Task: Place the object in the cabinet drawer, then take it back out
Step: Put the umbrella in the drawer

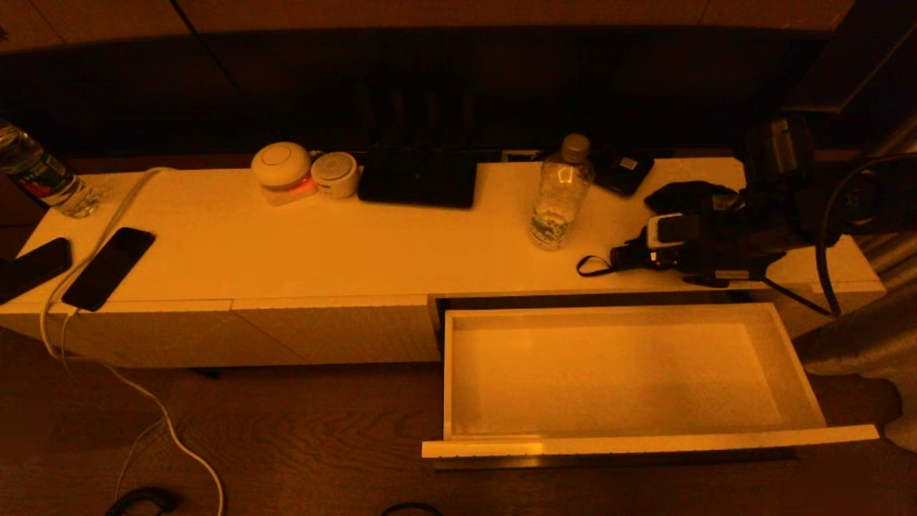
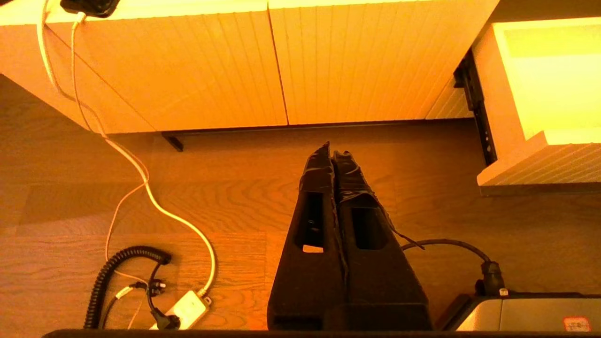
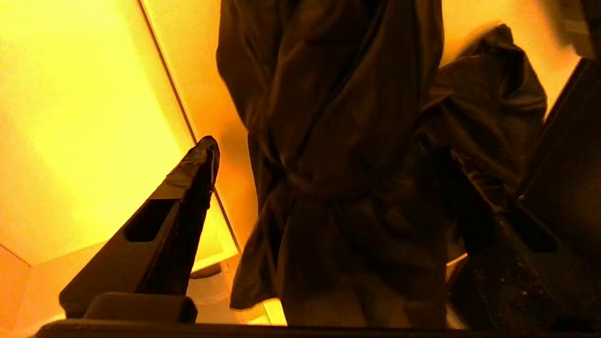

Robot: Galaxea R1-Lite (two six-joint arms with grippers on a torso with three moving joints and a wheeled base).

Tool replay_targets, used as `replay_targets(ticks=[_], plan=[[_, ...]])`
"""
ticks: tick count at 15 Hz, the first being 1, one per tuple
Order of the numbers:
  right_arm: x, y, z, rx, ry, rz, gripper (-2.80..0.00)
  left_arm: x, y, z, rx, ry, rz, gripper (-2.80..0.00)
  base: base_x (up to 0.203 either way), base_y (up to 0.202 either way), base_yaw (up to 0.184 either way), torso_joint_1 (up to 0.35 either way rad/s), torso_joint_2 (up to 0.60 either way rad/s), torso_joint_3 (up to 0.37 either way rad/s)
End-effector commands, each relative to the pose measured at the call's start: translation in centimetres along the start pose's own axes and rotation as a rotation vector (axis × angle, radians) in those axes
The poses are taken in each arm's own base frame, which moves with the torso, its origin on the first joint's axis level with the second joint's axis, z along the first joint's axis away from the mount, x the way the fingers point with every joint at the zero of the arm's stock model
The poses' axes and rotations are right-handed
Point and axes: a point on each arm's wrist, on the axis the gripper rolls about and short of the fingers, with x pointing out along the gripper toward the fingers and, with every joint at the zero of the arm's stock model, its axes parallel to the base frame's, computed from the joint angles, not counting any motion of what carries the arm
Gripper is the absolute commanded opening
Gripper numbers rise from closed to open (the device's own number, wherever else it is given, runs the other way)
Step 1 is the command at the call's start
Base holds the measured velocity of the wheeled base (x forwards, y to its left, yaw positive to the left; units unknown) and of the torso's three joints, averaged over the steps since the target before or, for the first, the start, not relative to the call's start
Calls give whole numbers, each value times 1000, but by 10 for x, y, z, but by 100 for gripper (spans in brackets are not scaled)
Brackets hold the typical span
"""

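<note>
The object, a dark crumpled cloth bundle, lies on the right part of the white cabinet top. My right gripper is down at it, open. In the right wrist view the bundle fills the space between the wide-spread fingers; that finger stands clear of the cloth. The cabinet drawer is pulled out below, with nothing inside it. My left gripper hangs shut above the wooden floor, to the left of the drawer's side wall; it holds nothing.
A clear water bottle stands left of the bundle. A black tablet and two round white devices sit at the back. Two phones and a white cable lie at the left end. A power strip lies on the floor.
</note>
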Motion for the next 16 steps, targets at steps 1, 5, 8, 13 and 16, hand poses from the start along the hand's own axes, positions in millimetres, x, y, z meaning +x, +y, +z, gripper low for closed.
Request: replay_targets(ticks=[1,5,8,13,16], plan=[[7,2,1,-10,4,11,0,0,0,0,0,0,1,-280,0,0,0,0,0,0],[10,2,2,-2,9,6,0,0,0,0,0,0,1,-280,0,0,0,0,0,0],[11,-1,2,19,8,-24,0,0,0,0,0,0,1,-280,0,0,0,0,0,0],[13,-1,3,28,20,-26,-280,0,0,0,0,0,1,-280,0,0,0,0,0,0],[13,1,2,30,40,-21,-280,0,0,0,0,0,1,-280,0,0,0,0,0,0]])
